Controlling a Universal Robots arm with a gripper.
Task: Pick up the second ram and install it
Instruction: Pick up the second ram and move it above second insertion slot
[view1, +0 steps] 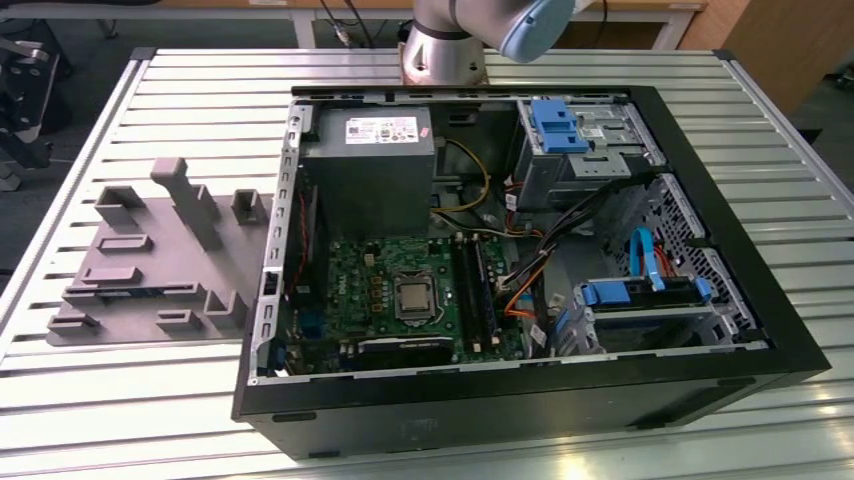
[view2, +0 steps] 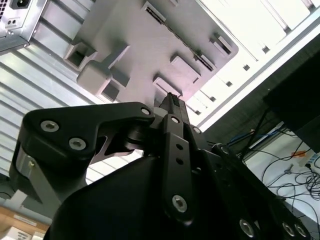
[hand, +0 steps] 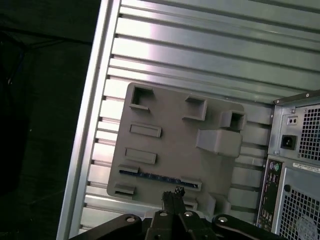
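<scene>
Lying edge-on in the grey moulded holder (hand: 170, 131), the second ram (hand: 156, 176) shows as a thin dark blue strip; the gripper (hand: 173, 192) hangs over the holder, fingers pressed together and empty. The holder sits on a slatted metal table (view1: 120, 400), just beside the open computer case (view1: 790, 350), at the exterior view's left.

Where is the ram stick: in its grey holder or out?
In. The dark ram stick sits slotted in the grey holder, untouched by the gripper.
</scene>
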